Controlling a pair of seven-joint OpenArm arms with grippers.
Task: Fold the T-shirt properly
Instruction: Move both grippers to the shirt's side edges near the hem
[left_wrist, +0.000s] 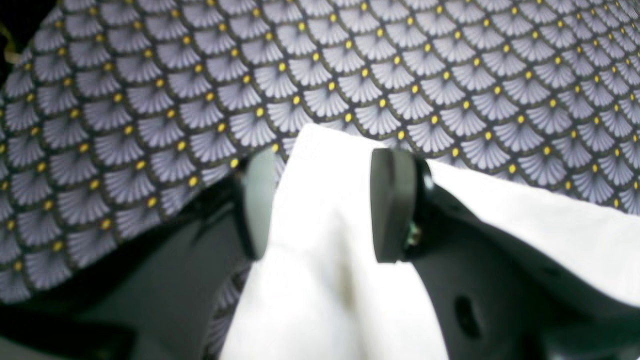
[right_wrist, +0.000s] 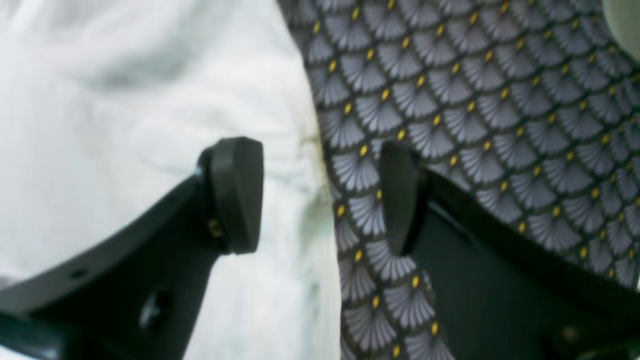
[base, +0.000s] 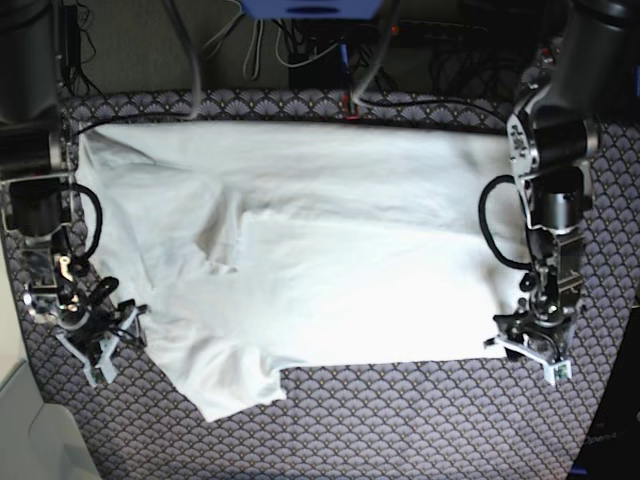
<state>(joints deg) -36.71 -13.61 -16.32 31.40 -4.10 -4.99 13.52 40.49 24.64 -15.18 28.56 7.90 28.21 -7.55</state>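
One big table cover (base: 400, 420) with a grey fan pattern and yellow dots is lying under everything. It is the biggest thing here.

One T-shirt (base: 330, 270) is lying on top of it. The shirt is white and wrinkly, and it is spreading across most of the middle of the cover. One sleeve is sticking out at the near edge, toward the side with the right arm.

Two robot arms are reaching down, one at each side of the shirt.

The left gripper (left_wrist: 320, 205) is sitting at one corner of the shirt. Its two dark fingers (left_wrist: 392, 205) are standing apart, and a corner of the white cloth is poking up between them. The fingers are not squeezing the cloth; there is a gap on both sides.

The right gripper (right_wrist: 320, 195) is sitting at the other side edge of the shirt. Its two fingers are standing wide apart too. One finger (right_wrist: 237, 195) is over the white cloth and the other is over the patterned cover, with the shirt's edge running between them. It is not holding anything.
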